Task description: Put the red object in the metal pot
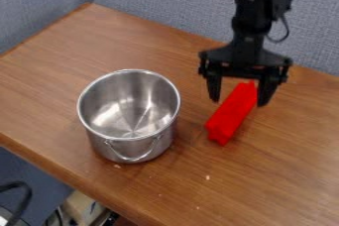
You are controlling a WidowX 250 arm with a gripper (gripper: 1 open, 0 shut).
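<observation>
The red object point(232, 113), a long ridged block, lies on the wooden table point(79, 52) to the right of the metal pot point(129, 113). The pot stands upright and shiny, with nothing visible inside and its thin wire handle hanging at the front. My gripper point(244, 84) points straight down over the far end of the red block. It is open, with one finger point(213, 83) on the block's left and the other on its right. The fingers straddle the block's upper end; I cannot tell whether they touch it.
The table's front edge runs diagonally below the pot, and its left corner is near the top left. A grey-blue wall stands behind the table. Dark cables lie on the floor under the front edge.
</observation>
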